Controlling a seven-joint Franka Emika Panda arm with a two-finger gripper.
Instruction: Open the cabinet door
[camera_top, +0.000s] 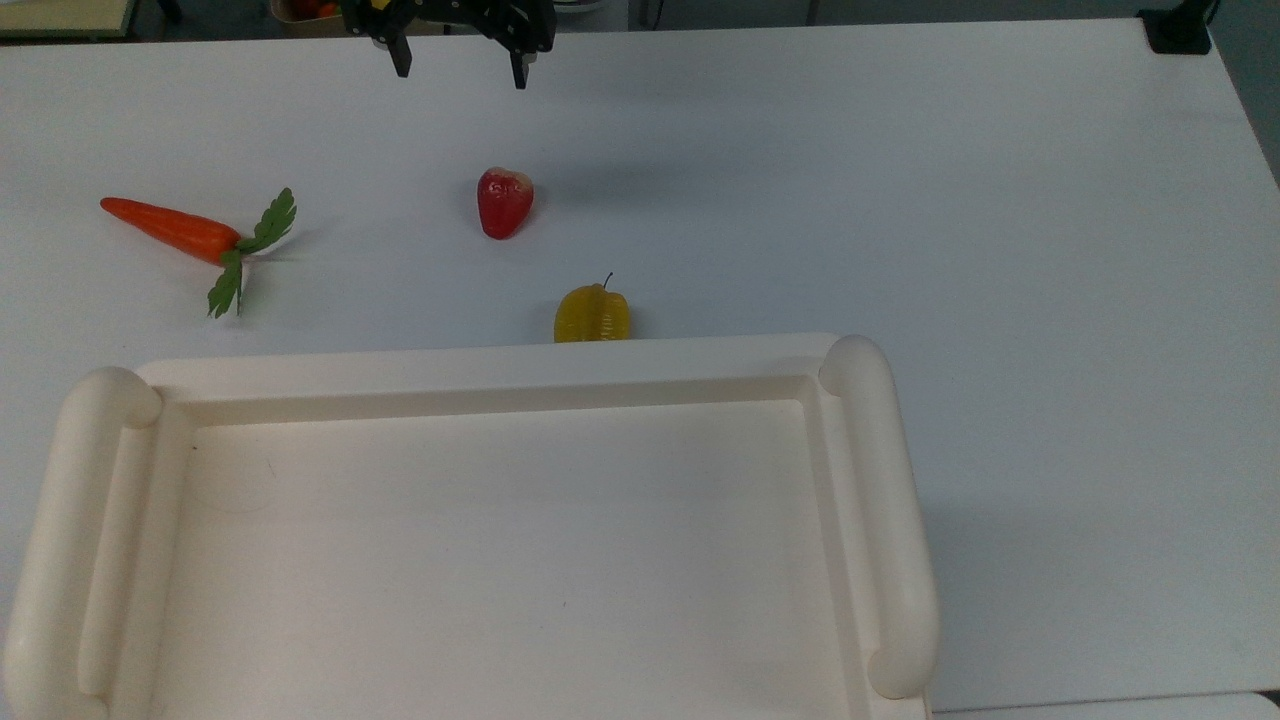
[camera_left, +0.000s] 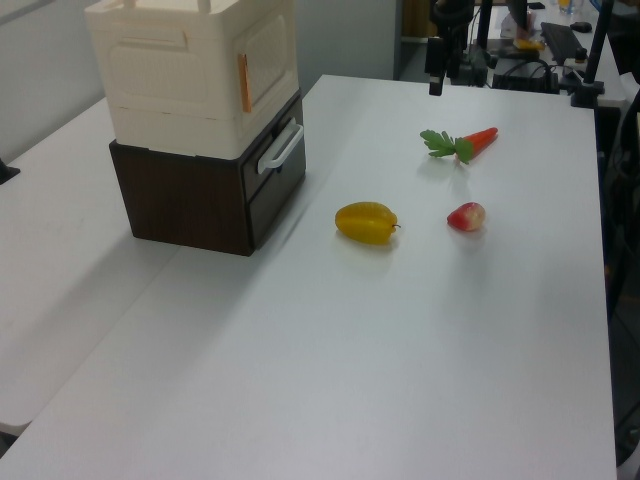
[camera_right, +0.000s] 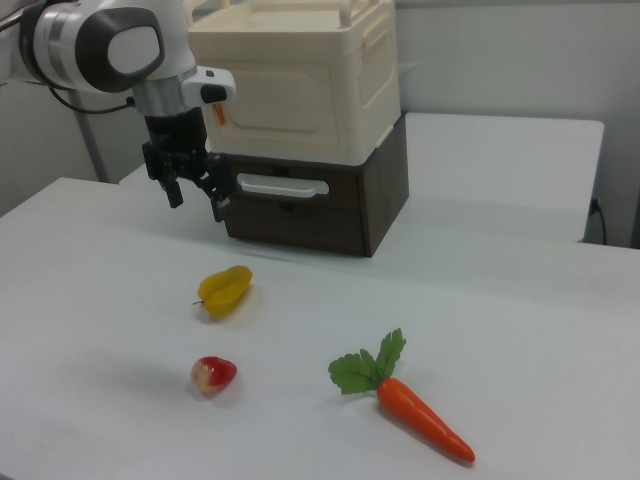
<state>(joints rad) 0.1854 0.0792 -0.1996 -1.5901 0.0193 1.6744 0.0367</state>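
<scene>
Risk lies in the approach: the gripper (camera_right: 197, 196) hangs with fingers spread and empty, well apart from the cabinet door (camera_right: 288, 90), which sits closed on the cream cabinet (camera_left: 190, 75) atop a dark drawer unit (camera_left: 215, 195). Coming in low, it could, I judge, knock the yellow starfruit (camera_right: 225, 290) near the front or catch the drawer handle (camera_right: 283, 186) instead of the door's orange tab (camera_left: 243, 83).

Top view: cabinet (camera_top: 480, 520) cut by bottom edge, hiding its door; star fruit's (camera_top: 592, 314) near part hidden behind cabinet rim; gripper (camera_top: 458, 68) body cut by top edge. Left view: cabinet (camera_left: 195, 70) top cropped
</scene>
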